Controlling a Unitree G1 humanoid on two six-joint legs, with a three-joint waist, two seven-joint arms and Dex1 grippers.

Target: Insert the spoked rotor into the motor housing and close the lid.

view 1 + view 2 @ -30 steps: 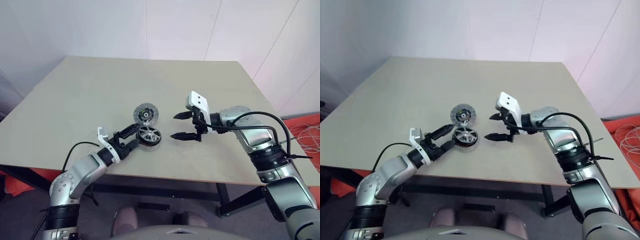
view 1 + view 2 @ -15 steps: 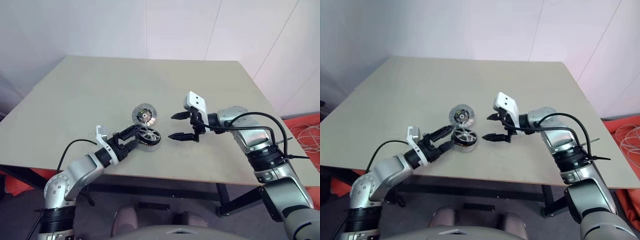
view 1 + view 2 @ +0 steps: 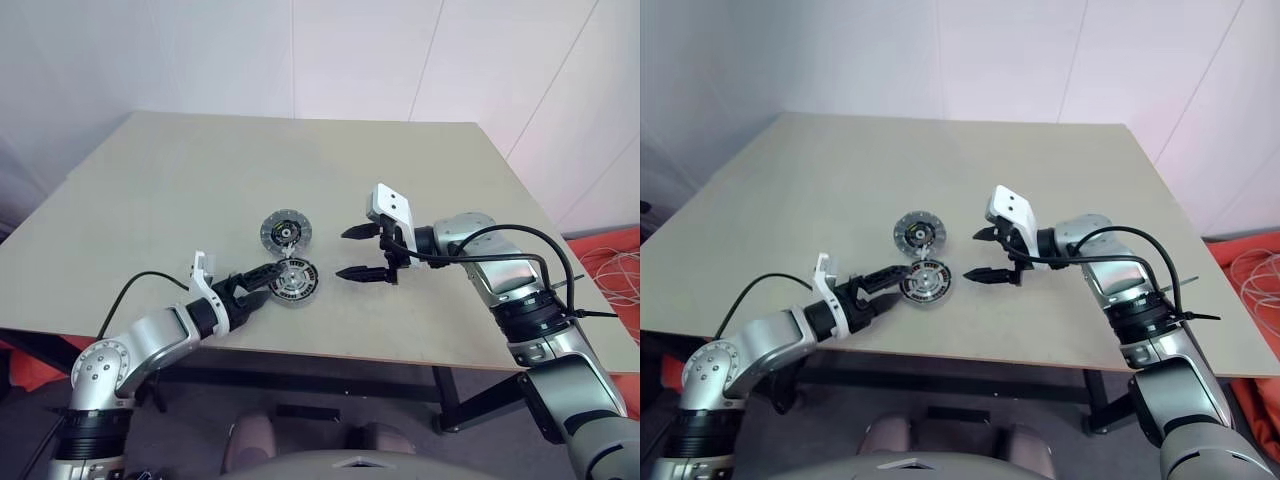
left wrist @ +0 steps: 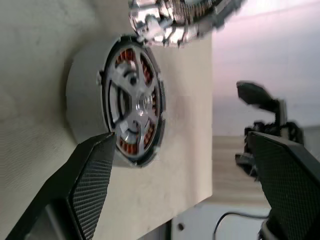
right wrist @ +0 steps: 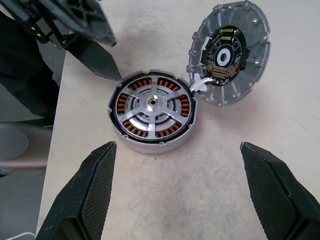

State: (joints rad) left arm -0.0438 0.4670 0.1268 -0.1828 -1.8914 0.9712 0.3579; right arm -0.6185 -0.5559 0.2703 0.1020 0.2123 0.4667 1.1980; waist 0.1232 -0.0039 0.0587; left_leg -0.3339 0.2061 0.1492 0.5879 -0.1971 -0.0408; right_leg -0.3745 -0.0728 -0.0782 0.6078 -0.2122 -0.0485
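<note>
The room was evenly, softly lit; shadows under the arms lay faint. The lid (image 4: 185, 15) blurred close to the left wrist camera.

Near the front edge of the worktop (image 3: 150, 180): motor housing (image 3: 292, 284) flat on the surface, spoked rotor (image 5: 152, 105) seated inside it. Just behind and slightly left, at the housing's rim: lid (image 3: 284, 230), tilted up at an angle. Left pincer (image 3: 262, 279) just left of the housing, fingers spread; right pincer (image 3: 358, 252) to its right, apart from it, fingers spread, above the worktop.
</note>
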